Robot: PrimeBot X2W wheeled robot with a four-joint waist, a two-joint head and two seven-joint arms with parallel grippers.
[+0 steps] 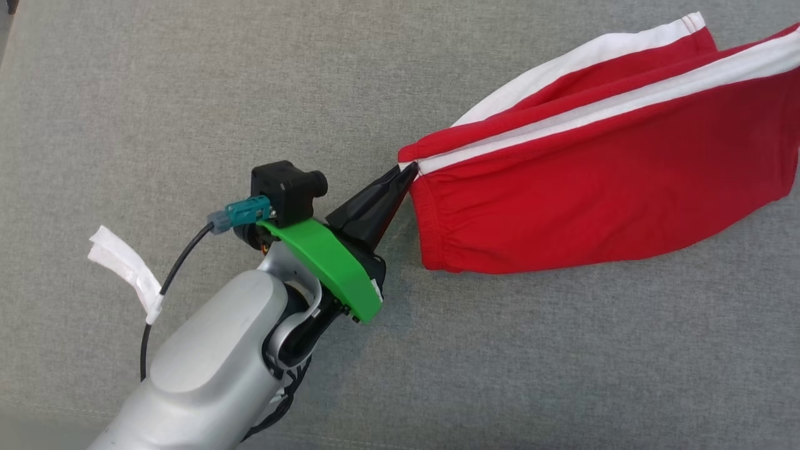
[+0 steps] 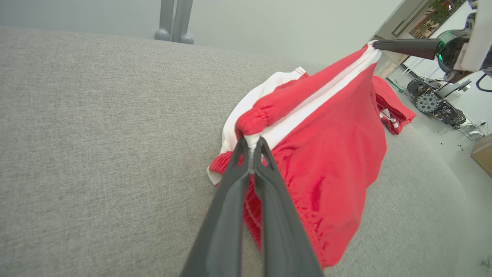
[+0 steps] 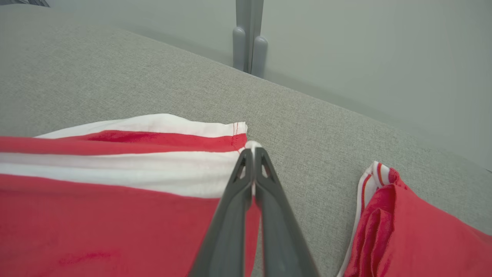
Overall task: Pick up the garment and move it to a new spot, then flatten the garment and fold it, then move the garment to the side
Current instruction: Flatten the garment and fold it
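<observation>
The grey cloth-covered bench [image 1: 187,94] carries the garment [image 1: 594,187], red shorts with a white side stripe. I hold them up by that stripe, so the stripe forms a taut ridge. The red panel below the ridge sags, and its lower fold rests on the bench.

Just past the garment's hem end lies a red bundle [image 3: 403,227] with a striped edge. I cannot tell whether it belongs to the same garment or is a separate piece.

My left fingers [image 1: 406,178] are closed on the waistband end of the stripe. My right fingers [image 3: 253,154] are closed on the hem end. Each pair grips only a thin bite of cloth at the very edge.

That thin bite is, in my judgement, the main risk. If I pull the two ends further apart, one edge could slip out and that half of the garment would collapse.

The trailing lower fold could also drag on the rough bench cloth as I carry it, and bunch or roll under.

If the bundle is attached, it could trail behind the hem end and land beneath the garment, leaving a lump when I flatten.
</observation>
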